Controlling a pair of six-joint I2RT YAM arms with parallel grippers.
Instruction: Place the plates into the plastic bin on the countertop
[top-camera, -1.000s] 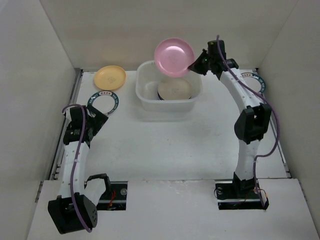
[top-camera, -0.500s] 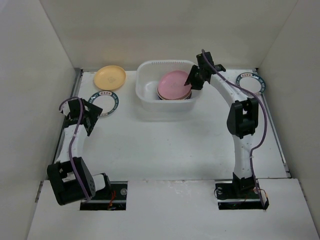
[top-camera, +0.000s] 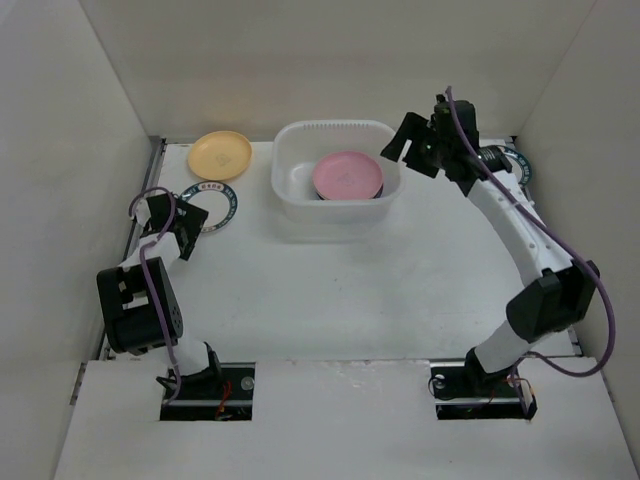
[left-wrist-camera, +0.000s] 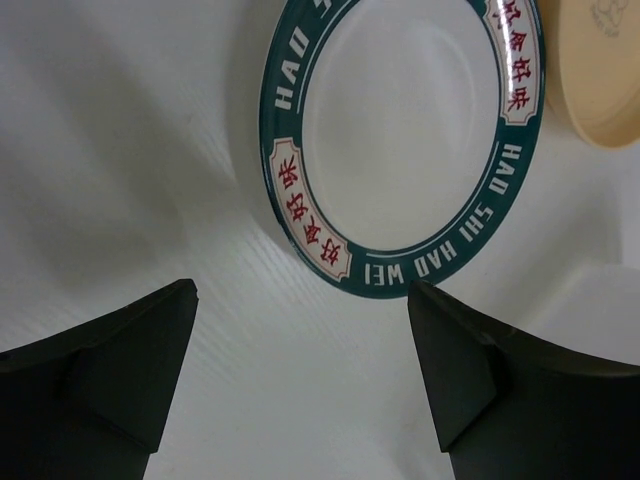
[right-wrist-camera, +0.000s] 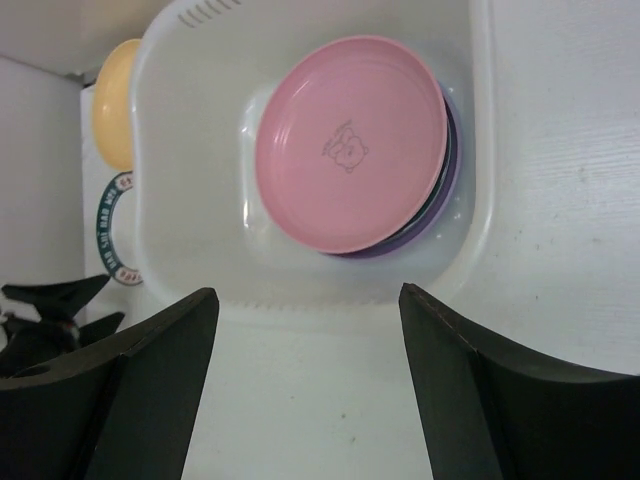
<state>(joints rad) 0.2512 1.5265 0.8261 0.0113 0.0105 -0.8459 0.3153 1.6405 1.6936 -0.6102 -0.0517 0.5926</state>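
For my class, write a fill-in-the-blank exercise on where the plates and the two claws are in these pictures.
The top plate in the plastic bin is ____.
In the top view, the yellow plate lies on the countertop to the ____ of the bin.
The left claw and the right claw both stand ____, holding nothing.
The rim of the teal-rimmed plate by the left claw reads HAO SHI HAO ____.
Missing words: pink, left, open, WEI.
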